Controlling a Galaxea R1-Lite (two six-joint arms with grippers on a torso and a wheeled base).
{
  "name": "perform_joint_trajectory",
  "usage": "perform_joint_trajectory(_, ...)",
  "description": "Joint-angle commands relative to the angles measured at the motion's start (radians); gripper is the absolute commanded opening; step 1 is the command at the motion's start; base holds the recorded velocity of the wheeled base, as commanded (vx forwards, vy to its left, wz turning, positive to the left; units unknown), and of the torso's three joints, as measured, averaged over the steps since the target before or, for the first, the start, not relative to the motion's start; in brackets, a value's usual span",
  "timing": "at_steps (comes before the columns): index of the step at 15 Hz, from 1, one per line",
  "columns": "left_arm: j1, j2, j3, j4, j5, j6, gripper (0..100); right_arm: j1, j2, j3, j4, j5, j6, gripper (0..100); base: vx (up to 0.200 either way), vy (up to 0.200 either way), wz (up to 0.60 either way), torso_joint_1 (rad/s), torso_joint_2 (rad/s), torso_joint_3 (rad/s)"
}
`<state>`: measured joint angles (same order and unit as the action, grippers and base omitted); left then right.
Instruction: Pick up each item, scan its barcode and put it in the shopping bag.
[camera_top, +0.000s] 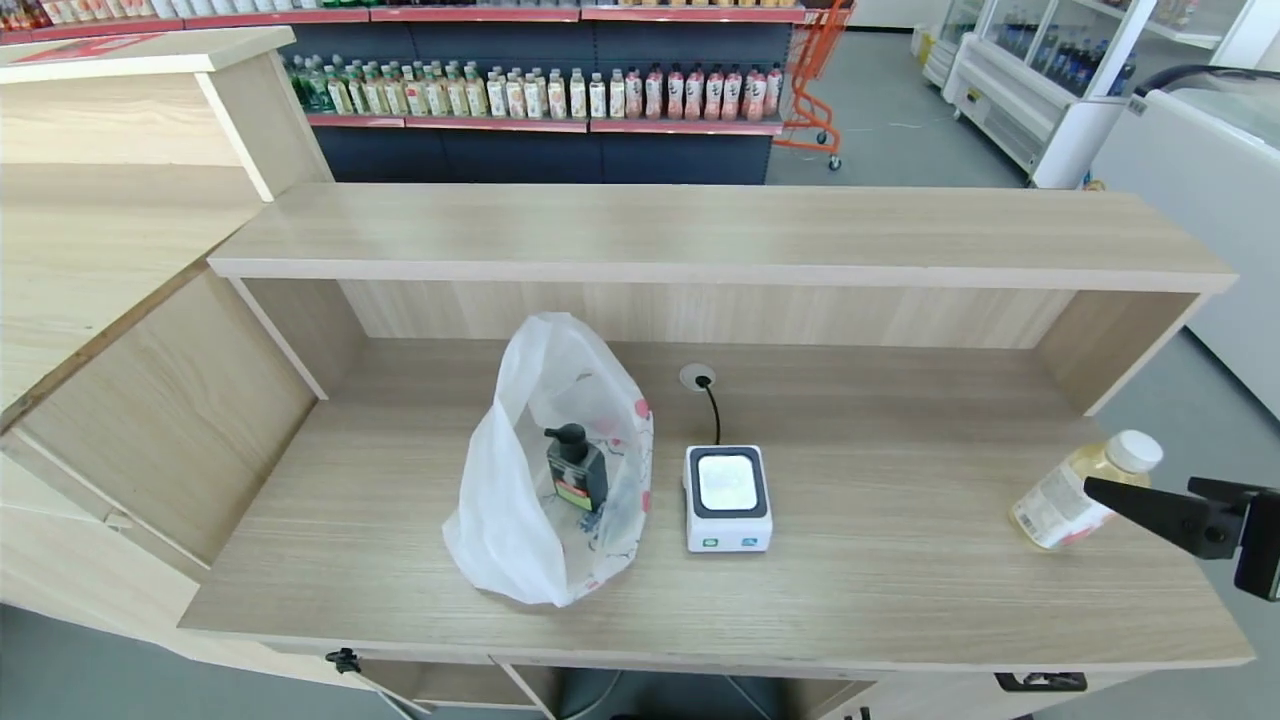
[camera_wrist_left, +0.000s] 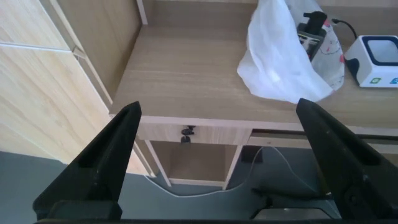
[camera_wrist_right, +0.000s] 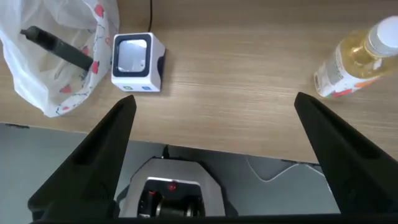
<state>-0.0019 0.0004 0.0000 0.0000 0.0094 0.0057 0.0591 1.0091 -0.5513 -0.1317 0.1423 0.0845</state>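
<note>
Clear plastic bottle of yellow liquid (camera_top: 1075, 495) sat at 3 o'clock on the surface (camera_top: 900, 580): likely light, slick; grip mid-body. Right claw (camera_wrist_right: 214, 99) gaped wide, empty.

A pale wood-grain counter (camera_top: 900, 520) stretches away from the right hand (camera_top: 1140, 487), which hangs by its right end. Across the counter from the hand, a raised ledge (camera_top: 700, 230) runs the full width, boxed in by side panels (camera_top: 1120, 340). Far to the hand's left rises taller wooden cabinetry (camera_top: 100, 200). Beyond the ledge, well away from the hand, dark store shelves (camera_top: 520, 155) with red edges carry rows of drink bottles (camera_top: 640, 95), with an orange trolley (camera_top: 815, 80) beside them. The floor (camera_top: 900, 120) is smooth grey. Ahead of the hand and off to its right stand glass-fronted coolers (camera_top: 1050, 70) and a white chest freezer (camera_top: 1220, 180). The light is even and bright.
</note>
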Motion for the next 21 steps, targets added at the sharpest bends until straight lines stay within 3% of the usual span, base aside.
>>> perform_joint_trajectory(1,0.000,0.000,0.000,0.000,0.000,0.000,100,-0.018,0.002,0.008,0.003,0.000,0.001,100,-0.200,-0.200,0.00,0.002,0.00,0.007)
perform_joint_trajectory(3,0.000,0.000,0.000,0.000,0.000,-0.001,100,-0.051,0.011,0.021,0.003,0.000,0.001,100,-0.200,-0.200,0.00,0.005,0.00,0.002)
perform_joint_trajectory(7,0.000,0.000,0.000,0.000,0.000,0.003,100,-0.159,0.080,0.021,-0.003,-0.003,0.001,100,0.000,0.000,0.00,0.000,0.00,0.000)
perform_joint_trajectory(11,0.002,0.000,0.000,0.000,-0.002,0.005,100,-0.272,0.183,0.017,-0.009,-0.001,0.001,100,0.000,-0.200,0.00,0.004,0.00,0.004)
perform_joint_trajectory(13,0.000,0.000,0.000,0.000,-0.002,0.008,100,-0.285,0.233,0.014,-0.012,-0.001,0.001,100,0.000,-0.200,0.00,0.022,0.01,-0.005)
perform_joint_trajectory(18,0.000,0.000,0.000,0.000,0.000,0.002,100,-0.257,0.373,-0.006,-0.086,0.048,-0.025,100,0.000,0.000,0.00,0.000,0.00,0.000)
perform_joint_trajectory(21,0.000,0.000,0.000,0.000,0.000,0.002,100,-0.257,0.540,-0.006,-0.229,0.138,-0.181,100,0.000,0.000,0.00,0.000,0.00,0.000)
